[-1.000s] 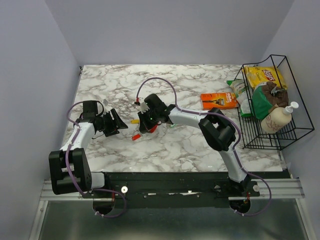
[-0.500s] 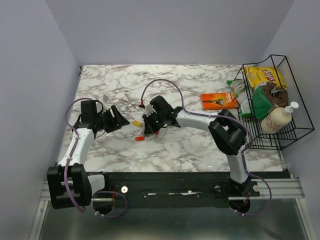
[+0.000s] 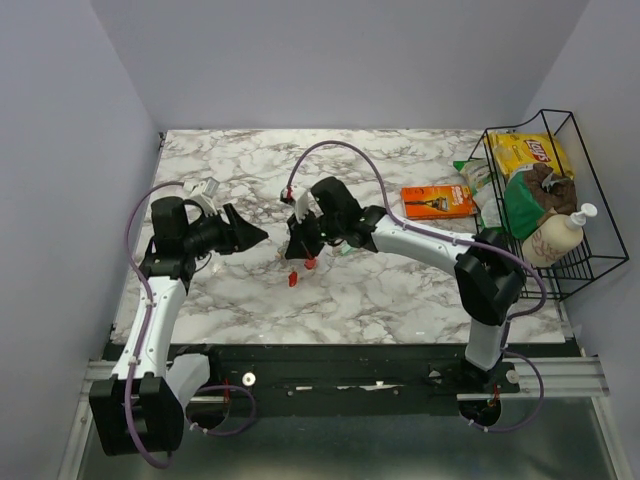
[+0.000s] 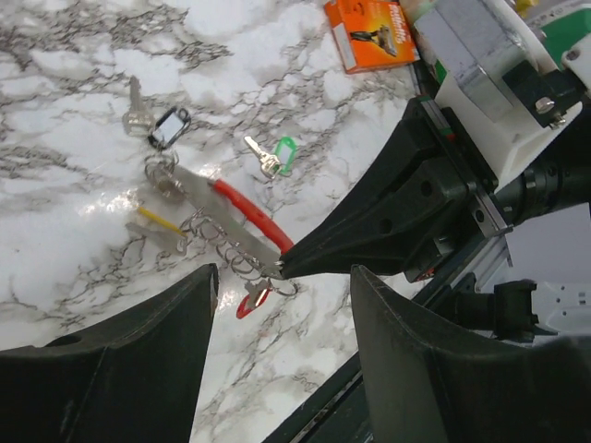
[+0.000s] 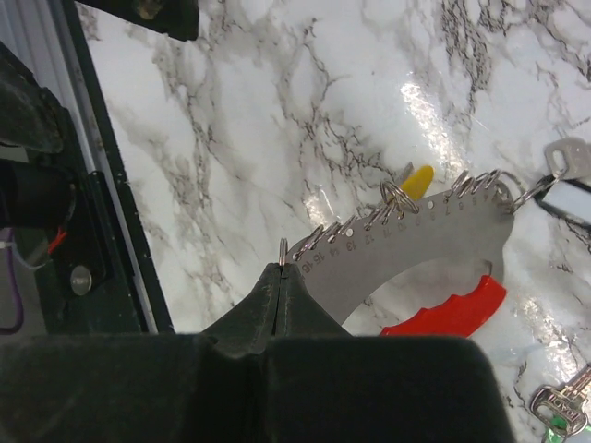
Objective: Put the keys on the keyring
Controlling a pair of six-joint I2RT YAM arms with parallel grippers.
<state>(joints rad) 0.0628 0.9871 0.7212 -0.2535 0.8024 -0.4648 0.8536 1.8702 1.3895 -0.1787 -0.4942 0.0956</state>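
Right gripper [image 5: 281, 273], closed, pinches the thin, slippery keyring [image 5: 283, 247] at mid-frame on a plate [image 5: 416, 249] edge; left gripper [image 4: 283, 277], wide and empty, should take the light, stiff keys [image 4: 274, 155], upper centre, by their metal heads.

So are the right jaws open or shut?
Shut: the right jaws meet with no gap, nipping the tip of the ringed metal plate.

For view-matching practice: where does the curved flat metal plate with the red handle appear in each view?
Top external: curved flat metal plate with red handle, centre, mostly under the right gripper.
Left wrist: plate, left of centre.
Right wrist: plate, right of centre.
Shared landmark: the right gripper shut on a thin metal keyring at the plate's end.
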